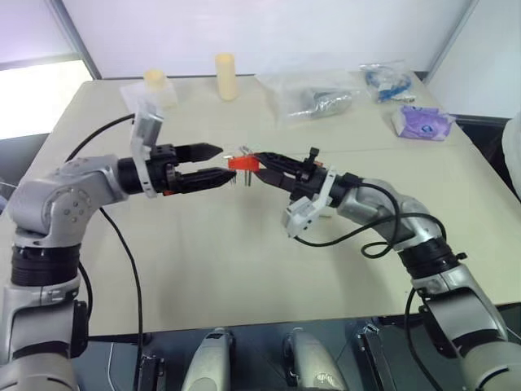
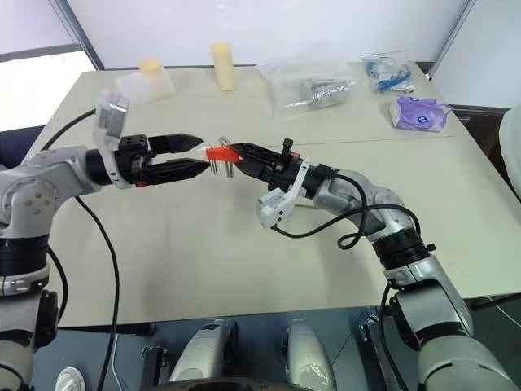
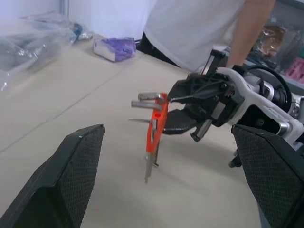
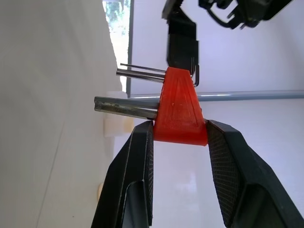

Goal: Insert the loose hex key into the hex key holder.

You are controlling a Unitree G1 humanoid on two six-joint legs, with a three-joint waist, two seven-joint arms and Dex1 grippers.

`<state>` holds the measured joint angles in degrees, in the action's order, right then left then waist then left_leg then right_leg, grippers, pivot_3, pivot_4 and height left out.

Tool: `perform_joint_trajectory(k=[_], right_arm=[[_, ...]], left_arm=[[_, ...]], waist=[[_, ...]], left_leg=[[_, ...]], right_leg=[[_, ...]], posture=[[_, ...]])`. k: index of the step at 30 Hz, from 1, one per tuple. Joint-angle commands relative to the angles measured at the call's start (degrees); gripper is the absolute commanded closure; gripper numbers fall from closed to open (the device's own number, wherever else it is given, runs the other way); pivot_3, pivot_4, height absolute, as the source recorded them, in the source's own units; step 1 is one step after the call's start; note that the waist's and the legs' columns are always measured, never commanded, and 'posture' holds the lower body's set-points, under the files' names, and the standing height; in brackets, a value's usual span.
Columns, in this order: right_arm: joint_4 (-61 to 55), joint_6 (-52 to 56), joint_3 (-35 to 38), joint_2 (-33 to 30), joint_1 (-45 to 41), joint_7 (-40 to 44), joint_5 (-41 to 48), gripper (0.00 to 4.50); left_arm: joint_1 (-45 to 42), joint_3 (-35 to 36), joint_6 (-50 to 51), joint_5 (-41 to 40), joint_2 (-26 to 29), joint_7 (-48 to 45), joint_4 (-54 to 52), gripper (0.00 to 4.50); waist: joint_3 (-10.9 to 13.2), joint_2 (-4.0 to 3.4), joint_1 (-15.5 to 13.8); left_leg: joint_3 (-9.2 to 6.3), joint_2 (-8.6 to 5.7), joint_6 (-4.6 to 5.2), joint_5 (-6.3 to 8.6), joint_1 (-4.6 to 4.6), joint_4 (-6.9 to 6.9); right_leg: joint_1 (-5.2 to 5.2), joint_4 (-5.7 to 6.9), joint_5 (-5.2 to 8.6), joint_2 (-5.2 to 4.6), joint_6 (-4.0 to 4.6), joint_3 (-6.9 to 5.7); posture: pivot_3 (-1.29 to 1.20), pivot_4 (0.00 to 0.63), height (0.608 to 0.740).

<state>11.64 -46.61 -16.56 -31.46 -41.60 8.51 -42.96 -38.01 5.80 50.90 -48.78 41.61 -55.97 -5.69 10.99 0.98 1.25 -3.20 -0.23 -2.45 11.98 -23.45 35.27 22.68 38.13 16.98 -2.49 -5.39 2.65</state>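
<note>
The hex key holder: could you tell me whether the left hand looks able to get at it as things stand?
Probably yes. The right hand holds the hex key holder up above the table, and the left hand, open, points at it with nothing between them.

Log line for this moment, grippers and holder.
right gripper: shut on hex key holder, lifted off table | left gripper: open, facing holder | loose hex key: not made out

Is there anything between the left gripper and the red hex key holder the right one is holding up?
Nothing visible. The left gripper is open and faces the hex key holder, held above the table by the right gripper. Between them is open air.
</note>
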Motion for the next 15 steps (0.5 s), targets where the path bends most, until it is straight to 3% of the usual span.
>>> perform_joint_trajectory(k=[1, 15], right_arm=[[-2.0, -0.2, 0.9, 0.3, -2.2, -1.9, 0.3, 3.45], [-4.9, 0.4, 0.0, 0.4, -0.2, -0.1, 2.0, 3.45]], left_arm=[[-0.8, -0.4, -0.8, 0.8, -0.3, -0.8, -0.8, 0.00], [-2.8, -0.6, -2.7, 3.4, -4.1, -0.1, 0.7, 0.00]], waist=[[0.0, 0.00, 0.0], [0.0, 0.00, -0.1]], left_leg=[[0.00, 0.00, 0.00, 0.00, 0.00, 0.01], [-0.01, 0.00, 0.00, -0.01, 0.00, 0.03]], right_leg=[[-0.01, 0.00, 0.00, 0.00, 0.00, 0.00], [-0.02, 0.00, 0.00, -0.01, 0.00, 0.00]], posture=[[0.00, 0.150, 0.740], [0.00, 0.150, 0.740]])
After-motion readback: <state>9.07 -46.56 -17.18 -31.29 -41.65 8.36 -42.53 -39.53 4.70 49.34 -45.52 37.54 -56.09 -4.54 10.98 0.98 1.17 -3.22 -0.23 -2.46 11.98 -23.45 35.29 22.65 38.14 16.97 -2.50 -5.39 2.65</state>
